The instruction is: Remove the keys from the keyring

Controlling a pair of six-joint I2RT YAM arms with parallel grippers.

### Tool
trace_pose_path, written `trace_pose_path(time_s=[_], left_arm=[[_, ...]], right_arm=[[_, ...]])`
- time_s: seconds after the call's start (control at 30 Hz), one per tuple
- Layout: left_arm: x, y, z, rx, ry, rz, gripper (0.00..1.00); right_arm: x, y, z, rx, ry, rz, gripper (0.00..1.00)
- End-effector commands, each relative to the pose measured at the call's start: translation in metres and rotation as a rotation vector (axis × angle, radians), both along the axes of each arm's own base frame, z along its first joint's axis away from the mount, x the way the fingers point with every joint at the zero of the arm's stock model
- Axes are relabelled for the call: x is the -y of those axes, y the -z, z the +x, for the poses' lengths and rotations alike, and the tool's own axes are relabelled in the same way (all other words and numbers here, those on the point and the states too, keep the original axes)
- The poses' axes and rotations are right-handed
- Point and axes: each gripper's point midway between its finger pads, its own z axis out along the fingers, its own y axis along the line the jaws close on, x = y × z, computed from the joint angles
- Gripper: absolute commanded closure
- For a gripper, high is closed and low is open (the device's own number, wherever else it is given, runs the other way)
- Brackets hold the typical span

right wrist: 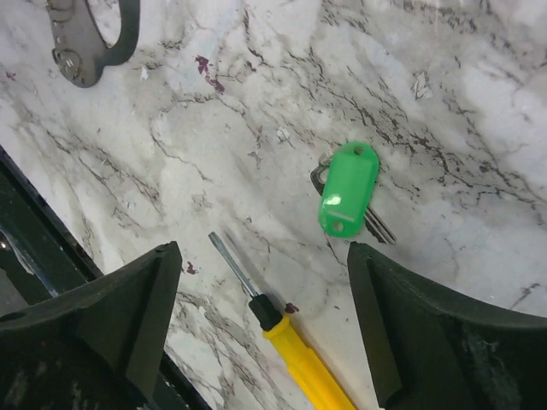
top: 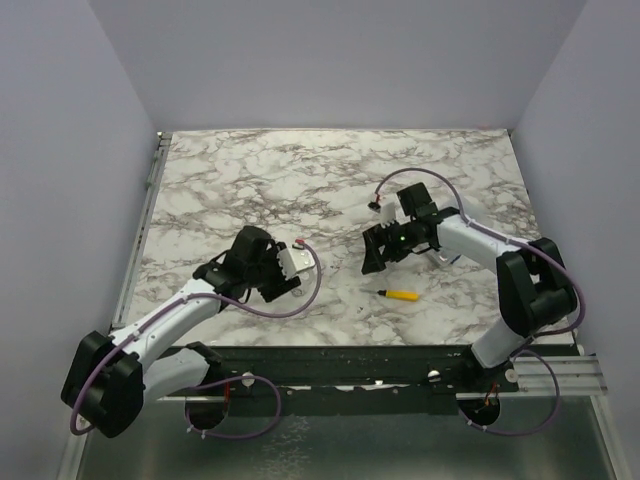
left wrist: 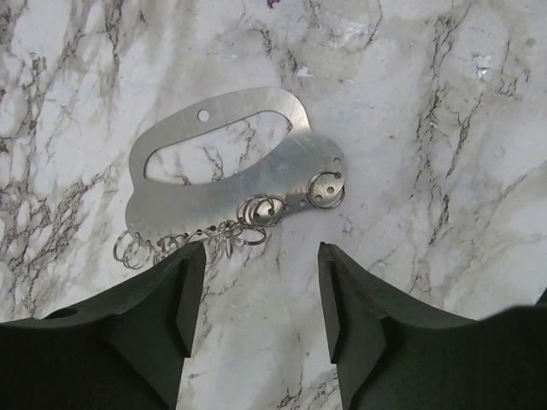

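- Two claws to report, both spread with nothing between their jaws: the left claw (left wrist: 261, 256) and the right claw (right wrist: 265, 256) each hang over the marble surface (left wrist: 444, 128).
- Keyring (left wrist: 291, 175): a flat silvery plate with a long slot, lying just ahead of the left claw's fingertips without touching them. Its long axis runs across the claw's opening, shifted toward the left finger.
- Small split rings (left wrist: 256, 212) cluster along the plate's near edge, the part closest to the claw. I see no key on them.
- Green-headed key (right wrist: 349, 188): flat on the surface ahead of the right claw, nearer its right finger. Its long axis points roughly away from the claw, with the metal blade peeking out beneath the head.
- Yellow-handled screwdriver (right wrist: 295, 350): between the right claw's fingers, tip pointing away and leftward, apart from the key.
- Judgement: the green key looks detached from the plate. The right arm is nearer the key, the left arm nearer the plate. Any further work turns on the left claw reaching straight ahead onto that near edge.
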Motion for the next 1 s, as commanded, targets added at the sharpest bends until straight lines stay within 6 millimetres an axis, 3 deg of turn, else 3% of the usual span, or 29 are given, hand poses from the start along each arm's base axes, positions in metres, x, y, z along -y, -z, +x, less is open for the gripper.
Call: trace_pose_path(time_s=[0.0,0.1,0.17,0.33,0.5,0.6,0.63,0.7,0.8,0.9,0.97], left_arm=[[-0.008,-0.03,-0.004,-0.047,-0.082,-0.002,0.36],[-0.002,-0.062,0.006,-0.065,-0.167,-0.063,0.28],[0.001,-0.082,0.016,-0.085,-0.231,-0.098,0.16],[-0.006,-0.121,0.06,-0.166,-0.445,-0.121,0.06],[-0.027,-0.15,0.112,-0.316,-0.616,-0.158,0.01],[-0.046,-0.165,0.145,-0.332,-0.73,-0.162,0.01],[-0.054,-0.17,0.154,-0.332,-0.764,-0.163,0.01],[-0.072,-0.175,0.171,-0.325,-0.821,-0.167,0.01],[-0.105,-0.167,0.187,-0.317,-0.911,-0.161,0.01],[-0.135,-0.146,0.19,-0.316,-0.993,-0.145,0.01],[-0.147,-0.13,0.186,-0.32,-1.039,-0.136,0.01]], right_arm=[[-0.002,-0.044,0.01,0.12,-0.036,0.04,0.08],[-0.005,-0.07,0.012,0.191,-0.052,0.075,0.0],[-0.005,-0.086,0.013,0.231,-0.051,0.089,0.0],[0.003,-0.134,0.024,0.35,-0.004,0.132,0.0],[0.037,-0.183,0.049,0.41,0.136,0.182,0.0],[0.068,-0.205,0.066,0.444,0.232,0.189,0.0],[0.087,-0.211,0.074,0.451,0.284,0.192,0.0],[0.12,-0.216,0.084,0.444,0.375,0.2,0.0],[0.172,-0.207,0.092,0.402,0.515,0.207,0.0],[0.212,-0.188,0.09,0.366,0.613,0.2,0.0],[0.227,-0.175,0.085,0.356,0.643,0.181,0.0]])
